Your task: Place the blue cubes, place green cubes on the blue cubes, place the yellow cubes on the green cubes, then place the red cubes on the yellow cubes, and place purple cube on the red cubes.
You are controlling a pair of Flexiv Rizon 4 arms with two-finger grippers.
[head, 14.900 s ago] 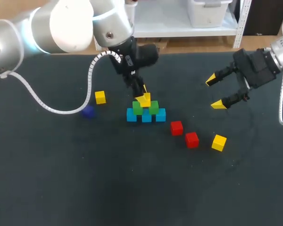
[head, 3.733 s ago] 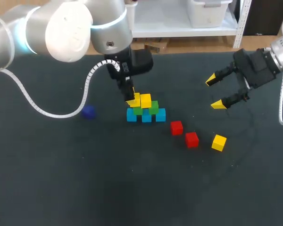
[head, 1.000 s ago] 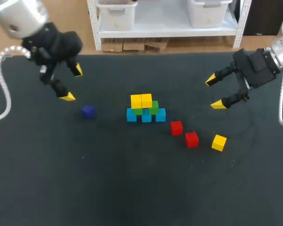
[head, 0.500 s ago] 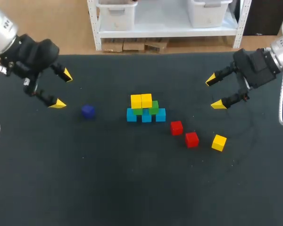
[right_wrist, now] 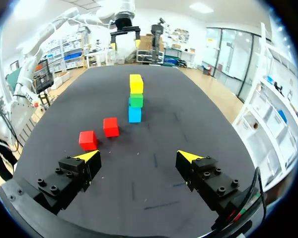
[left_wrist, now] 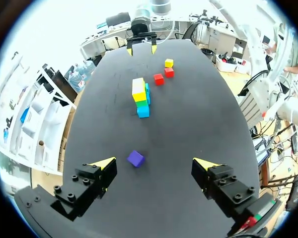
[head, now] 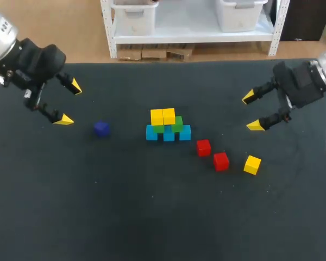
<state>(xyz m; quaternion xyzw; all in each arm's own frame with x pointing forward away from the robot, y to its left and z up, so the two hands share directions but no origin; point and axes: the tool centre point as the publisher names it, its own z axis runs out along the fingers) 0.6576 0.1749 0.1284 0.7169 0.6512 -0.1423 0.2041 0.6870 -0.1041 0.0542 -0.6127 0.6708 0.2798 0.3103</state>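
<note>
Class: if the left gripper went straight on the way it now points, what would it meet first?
Probably the purple cube, just ahead of the left gripper, though depth is unclear.

Bright, even overhead light, dark matte bench [head: 152, 217] dull under it, soft faint shadows beside the cubes [head: 168, 117], wrist views glaring white far off.
</note>
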